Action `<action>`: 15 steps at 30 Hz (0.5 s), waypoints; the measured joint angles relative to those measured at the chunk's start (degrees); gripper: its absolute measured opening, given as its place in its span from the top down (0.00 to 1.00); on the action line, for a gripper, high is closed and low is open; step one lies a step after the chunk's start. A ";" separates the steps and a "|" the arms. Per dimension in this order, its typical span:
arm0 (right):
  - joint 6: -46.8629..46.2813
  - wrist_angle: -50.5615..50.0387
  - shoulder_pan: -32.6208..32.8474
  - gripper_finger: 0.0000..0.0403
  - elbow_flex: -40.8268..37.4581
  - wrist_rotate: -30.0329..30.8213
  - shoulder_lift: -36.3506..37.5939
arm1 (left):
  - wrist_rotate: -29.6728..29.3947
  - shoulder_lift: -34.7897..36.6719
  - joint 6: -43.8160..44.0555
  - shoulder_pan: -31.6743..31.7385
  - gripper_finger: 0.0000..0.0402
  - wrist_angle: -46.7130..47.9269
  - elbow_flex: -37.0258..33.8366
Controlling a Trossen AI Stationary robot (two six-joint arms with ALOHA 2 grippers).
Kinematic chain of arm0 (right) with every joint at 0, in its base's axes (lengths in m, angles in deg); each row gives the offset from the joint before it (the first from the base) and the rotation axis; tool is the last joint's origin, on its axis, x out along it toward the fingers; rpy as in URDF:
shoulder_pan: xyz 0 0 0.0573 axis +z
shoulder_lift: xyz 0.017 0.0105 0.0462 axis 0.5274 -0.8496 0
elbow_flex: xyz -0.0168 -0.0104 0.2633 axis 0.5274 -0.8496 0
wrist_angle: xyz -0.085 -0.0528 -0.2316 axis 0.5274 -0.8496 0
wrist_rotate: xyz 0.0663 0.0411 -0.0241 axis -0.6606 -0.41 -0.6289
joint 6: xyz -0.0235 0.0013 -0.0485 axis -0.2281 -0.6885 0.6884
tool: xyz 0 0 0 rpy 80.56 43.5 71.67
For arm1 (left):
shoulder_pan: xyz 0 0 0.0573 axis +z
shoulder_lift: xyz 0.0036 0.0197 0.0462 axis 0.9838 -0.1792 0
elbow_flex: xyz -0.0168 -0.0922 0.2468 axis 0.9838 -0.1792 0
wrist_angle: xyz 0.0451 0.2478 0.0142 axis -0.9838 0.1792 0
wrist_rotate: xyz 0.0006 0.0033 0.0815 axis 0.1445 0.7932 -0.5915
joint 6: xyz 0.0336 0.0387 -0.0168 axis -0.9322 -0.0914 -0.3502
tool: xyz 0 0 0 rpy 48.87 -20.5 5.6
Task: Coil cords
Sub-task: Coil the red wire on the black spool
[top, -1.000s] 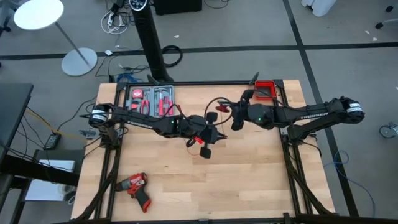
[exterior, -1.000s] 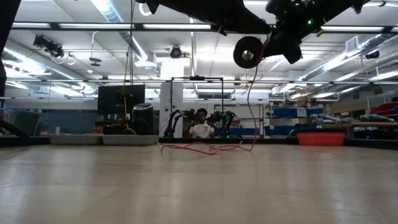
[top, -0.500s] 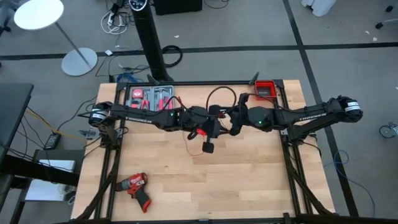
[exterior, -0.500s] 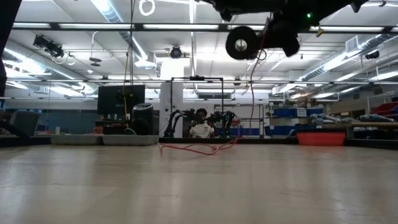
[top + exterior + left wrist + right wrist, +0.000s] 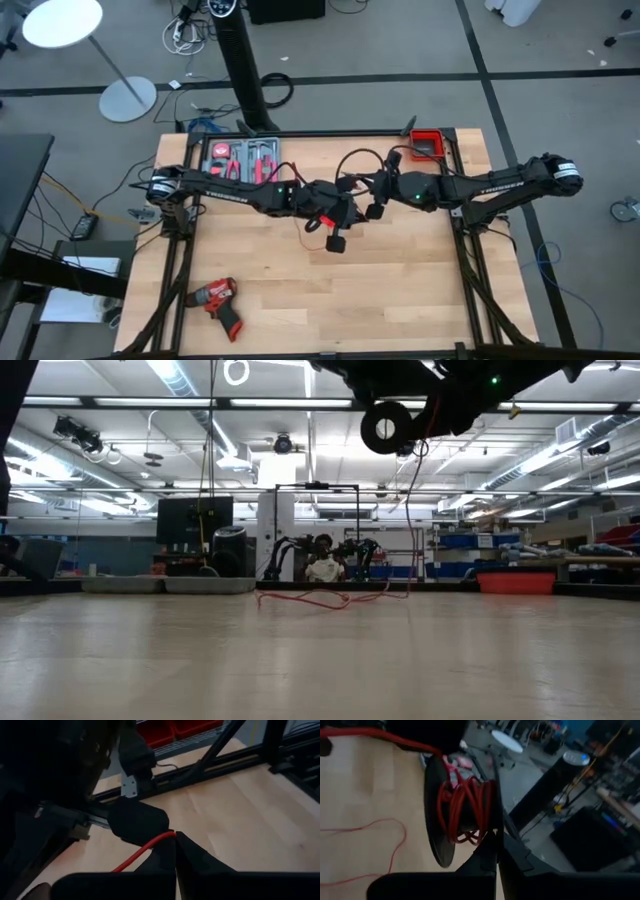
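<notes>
Winding of the red wire (image 5: pixel 465 805) onto a black spool (image 5: pixel 437 820) is under way above the middle of the surface (image 5: pixel 400 290). Both arms meet at the centre of the high view: the left gripper (image 5: pixel 335 215) comes in from the left of the frame, the right gripper (image 5: pixel 378 198) from the right, and both sets of jaws are pressed together. In the left wrist view the left jaws pinch the red wire just where it leaves a dark rounded body. In the right wrist view the right jaws close at the spool's flange, with several turns of wire already bunched on the core. In the low view the spool hangs near the top centre of the frame, and a slack length of wire drops from it to a loose tangle lying on the far part of the surface. The black cable cannot be identified with certainty among the arms. Risk assessment: the turns sit unevenly, so loss of tension could let them slip over the flange. The loose tangle may knot or snag as it is drawn up, jerking the wire out of the left jaws. The tool tray (image 5: pixel 242 158) and drill (image 5: pixel 218 303) lie well apart from the work.
</notes>
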 joint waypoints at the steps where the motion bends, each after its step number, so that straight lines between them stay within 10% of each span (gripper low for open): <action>1: -1.22 -0.98 0.02 1.00 0.00 0.21 -0.01 | -0.66 -0.17 0.06 -0.03 1.00 -0.17 -0.02; 15: -0.55 -2.38 0.02 1.00 0.33 2.30 0.29 | -9.11 -0.20 -5.59 -1.39 0.72 -0.74 -0.24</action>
